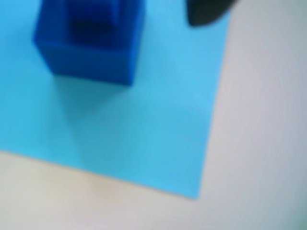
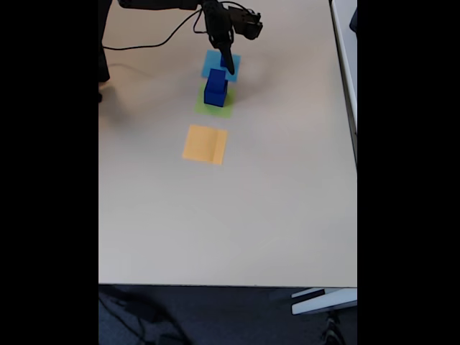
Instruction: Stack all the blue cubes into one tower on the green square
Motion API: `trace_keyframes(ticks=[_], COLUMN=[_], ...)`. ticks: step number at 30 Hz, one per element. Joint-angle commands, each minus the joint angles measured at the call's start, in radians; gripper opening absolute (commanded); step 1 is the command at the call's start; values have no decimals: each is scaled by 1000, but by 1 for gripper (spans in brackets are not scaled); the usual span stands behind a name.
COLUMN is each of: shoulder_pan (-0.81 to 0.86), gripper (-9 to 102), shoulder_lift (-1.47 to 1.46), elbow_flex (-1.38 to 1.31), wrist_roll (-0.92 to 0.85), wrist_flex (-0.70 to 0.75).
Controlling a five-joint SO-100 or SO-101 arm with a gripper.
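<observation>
Blue cubes [image 2: 215, 88]: standing stacked on the green square [image 2: 213, 108], at 12 o'clock of the orange patch [image 2: 205, 144]. Gripper [image 2: 228, 70]: hovering beside the stack's top over the light-blue patch [image 2: 213, 62]; its fingers are spread.

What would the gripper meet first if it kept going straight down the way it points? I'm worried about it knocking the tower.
Probably the light-blue patch beside the blue cubes; the gripper looks close to the stack, depth unclear.

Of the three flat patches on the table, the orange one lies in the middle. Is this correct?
No. The fixed view shows the green square in the middle, between the light-blue patch and the orange patch, which lies at one end.
</observation>
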Motion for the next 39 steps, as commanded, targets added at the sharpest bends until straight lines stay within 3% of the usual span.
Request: trace_keyframes(ticks=[1,13,39], shoulder_pan=[6,5,-15], gripper=[45,31,34], shoulder_lift=[98,95,83], elbow_flex=[5,8,-28], wrist_roll=[-11,-14,14], wrist_flex=[-25,-32,38])
